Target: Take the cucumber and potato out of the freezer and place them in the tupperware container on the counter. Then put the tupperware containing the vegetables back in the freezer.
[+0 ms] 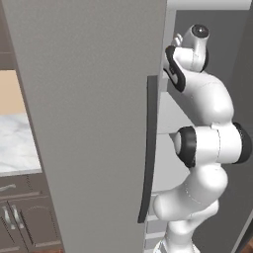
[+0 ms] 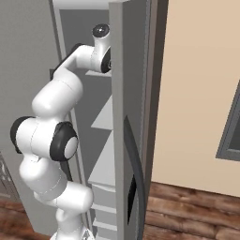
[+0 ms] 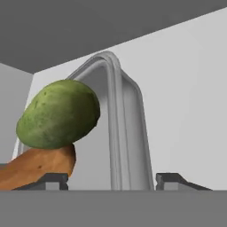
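In the left base view you see the freezer (image 1: 94,123) as a tall grey box with its flat matte left door shut and a long dark handle (image 1: 148,148) down its edge. The white arm (image 1: 207,143) bends up and reaches past the door edge into the pale interior. To the left sits the counter (image 1: 17,143), white marble with grey veins, above brown cabinets (image 1: 22,217).

In the right base view you look along the open right door's edge: the arm goes in at an upper shelf (image 2: 101,119), with more pale shelves stepping down below. A beige wall (image 2: 197,93) and wooden floor (image 2: 187,211) lie to the right.

In the hand view you find the tray (image 3: 117,128), shallow and grey with a raised rounded rim, resting on a pale shelf. The cucumber (image 3: 60,115), mottled green and blunt-ended, lies in it on top of the potato (image 3: 37,166), orange-brown. The gripper (image 3: 111,179) stands open, holding nothing: one fingertip (image 3: 53,179) sits just below the potato, the other outside the tray's rim, so the rim runs between them.
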